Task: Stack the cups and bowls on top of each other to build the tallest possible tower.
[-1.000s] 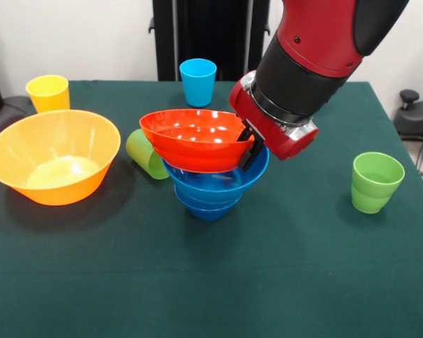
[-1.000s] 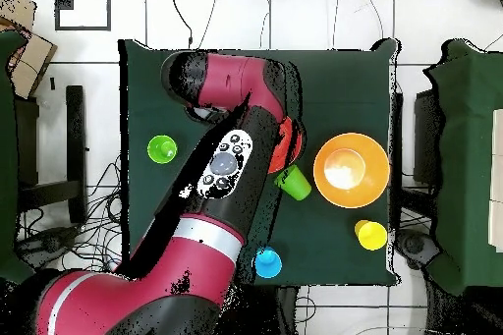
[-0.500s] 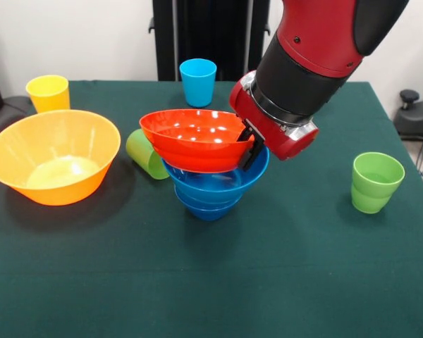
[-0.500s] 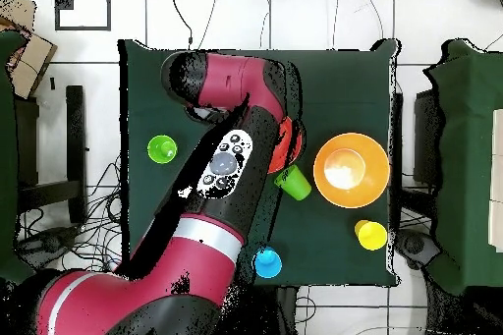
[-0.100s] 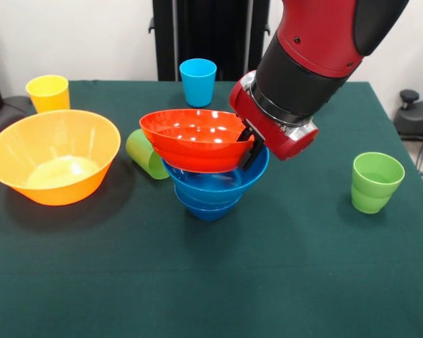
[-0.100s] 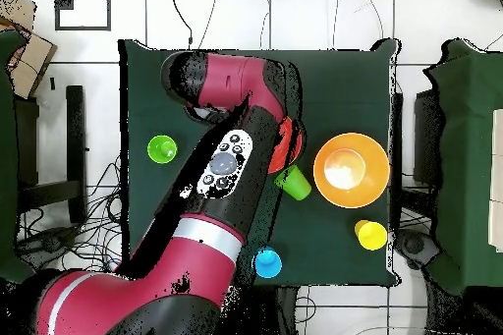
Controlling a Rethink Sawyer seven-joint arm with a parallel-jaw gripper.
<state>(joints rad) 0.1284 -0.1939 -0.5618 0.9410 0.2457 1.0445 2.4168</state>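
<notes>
Green table (image 5: 218, 282): cups (image 5: 376, 182), yellow-orange bowl (image 5: 53, 156), blue bowl stack (image 5: 211, 190).

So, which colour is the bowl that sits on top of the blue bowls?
Orange-red: the top bowl shows best in the front view.

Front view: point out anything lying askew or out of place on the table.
One green cup lies tipped on its side between the big orange bowl and the blue bowl pile. The red bowl sits tilted on that pile, with the claw at its rim. Other cups stand upright.
</notes>
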